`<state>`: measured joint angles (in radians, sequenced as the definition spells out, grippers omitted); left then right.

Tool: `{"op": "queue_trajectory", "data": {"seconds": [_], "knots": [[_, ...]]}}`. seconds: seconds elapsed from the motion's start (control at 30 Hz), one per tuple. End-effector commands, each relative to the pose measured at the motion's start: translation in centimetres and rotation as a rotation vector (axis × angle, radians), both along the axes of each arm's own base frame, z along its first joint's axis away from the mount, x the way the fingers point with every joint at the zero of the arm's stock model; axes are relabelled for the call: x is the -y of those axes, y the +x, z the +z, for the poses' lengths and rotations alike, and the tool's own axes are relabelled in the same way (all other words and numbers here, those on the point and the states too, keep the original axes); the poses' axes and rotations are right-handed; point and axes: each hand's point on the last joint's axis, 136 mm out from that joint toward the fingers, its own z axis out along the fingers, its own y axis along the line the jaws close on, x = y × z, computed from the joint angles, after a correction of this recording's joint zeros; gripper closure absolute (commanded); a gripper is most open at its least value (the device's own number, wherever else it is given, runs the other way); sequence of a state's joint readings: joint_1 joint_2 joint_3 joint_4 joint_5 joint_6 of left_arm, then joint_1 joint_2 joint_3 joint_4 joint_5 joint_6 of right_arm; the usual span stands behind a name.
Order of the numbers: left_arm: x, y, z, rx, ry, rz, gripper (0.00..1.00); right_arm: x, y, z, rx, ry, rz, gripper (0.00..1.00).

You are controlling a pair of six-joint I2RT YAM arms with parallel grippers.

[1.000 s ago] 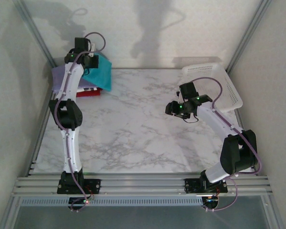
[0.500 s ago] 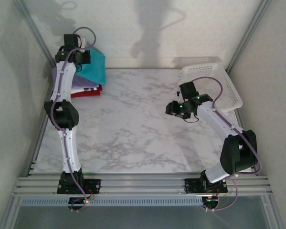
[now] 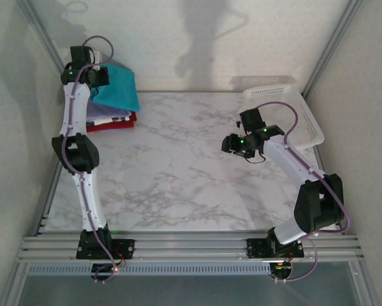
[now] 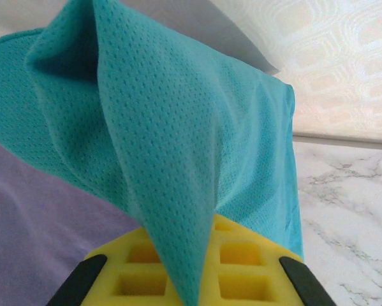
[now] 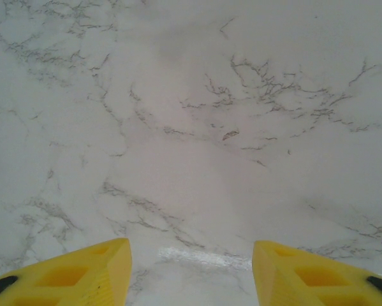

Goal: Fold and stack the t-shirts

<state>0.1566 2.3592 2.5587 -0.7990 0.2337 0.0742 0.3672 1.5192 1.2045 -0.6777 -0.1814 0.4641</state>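
Far-left corner of the table [image 3: 178, 172]: the left arm [image 3: 81, 185] is stretched up and back. The left jaws are clamped on the teal t-shirt [image 3: 119, 90], with a fold of the mesh cloth pinched between the yellow pads [image 4: 242, 261]. The shirt is lifted and hangs in a loose cone over the stack of folded shirts. The lavender t-shirt [image 3: 104, 113] lies on top of the stack, right under the teal cloth; the red t-shirt [image 3: 114, 123] shows as the lowest edge. Cannot tell whether the teal hem touches the lavender.

Right half: the right arm [image 3: 293, 162] is bent over the marble. The right jaws stand partly apart, about half-wide, gripping nothing. The yellow fingers [image 5: 69, 274] are poised above the table surface. A white perforated basket [image 3: 299, 108] sits in the far-right corner, behind that arm.
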Motion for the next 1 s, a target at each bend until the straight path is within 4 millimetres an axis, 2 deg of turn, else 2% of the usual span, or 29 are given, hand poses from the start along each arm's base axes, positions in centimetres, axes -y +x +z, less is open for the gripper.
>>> {"op": "queue_trajectory", "data": {"seconds": [0.0, 0.17, 0.53, 0.77, 0.97], "knots": [[-1.9, -1.1, 3.4, 0.061, -0.029, 0.028, 1.0, -0.3, 0.1, 0.4, 0.002, -0.003, -0.008, 0.46], [-3.7, -1.3, 1.0, 0.012, -0.061, 0.042, 1.0, -0.6, 0.0, 0.1, -0.005, -0.006, -0.001, 0.46], [-6.9, -2.3, -0.7, -0.033, -0.068, 0.096, 1.0, -1.5, 0.4, -0.6, -0.017, -0.008, 0.012, 0.46], [-7.7, -2.4, -4.2, -0.105, -0.056, 0.085, 1.0, -1.9, 0.7, -0.6, -0.016, -0.007, 0.02, 0.46], [-10.0, -2.1, -8.5, -0.179, 0.003, 0.135, 1.0, -2.0, 0.5, -0.5, -0.022, -0.009, 0.024, 0.46]]}}
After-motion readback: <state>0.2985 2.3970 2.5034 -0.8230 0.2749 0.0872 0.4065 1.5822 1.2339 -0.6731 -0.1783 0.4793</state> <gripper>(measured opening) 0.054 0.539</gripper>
